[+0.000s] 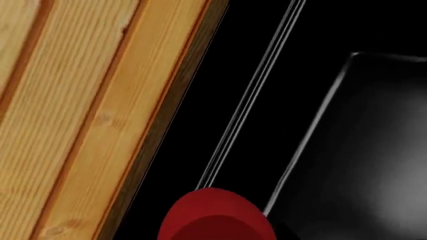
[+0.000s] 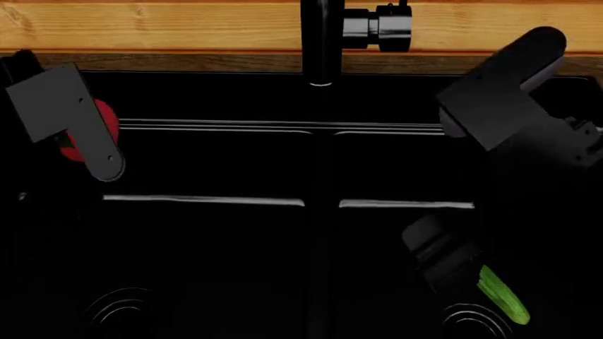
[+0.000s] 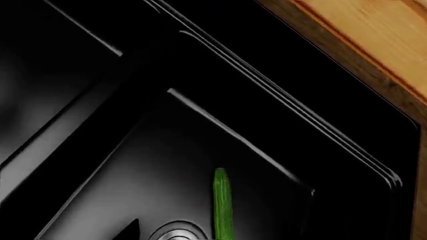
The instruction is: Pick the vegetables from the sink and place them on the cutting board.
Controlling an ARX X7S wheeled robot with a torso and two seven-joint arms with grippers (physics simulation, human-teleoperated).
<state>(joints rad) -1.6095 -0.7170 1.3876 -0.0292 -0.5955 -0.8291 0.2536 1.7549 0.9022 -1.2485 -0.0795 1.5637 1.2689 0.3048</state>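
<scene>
The red tomato (image 2: 106, 120) hangs at my left gripper (image 2: 94, 141), above the far left rim of the black sink (image 2: 217, 201). In the left wrist view it fills the place of the jaws (image 1: 217, 215), whose fingers do not show. The green cucumber (image 2: 501, 296) lies on the floor of the right basin beside the drain (image 2: 467, 321). My right gripper (image 2: 462, 272) hovers just above its near end, apart from it. In the right wrist view the cucumber (image 3: 222, 205) runs in between the jaws, next to one dark fingertip (image 3: 130, 230). The cutting board is out of view.
The dark faucet (image 2: 320, 42) stands at the back centre over the divider between the basins. The light wooden countertop (image 2: 188, 28) runs behind the sink and also shows in the left wrist view (image 1: 80, 110). The left basin has its own drain (image 2: 123, 311).
</scene>
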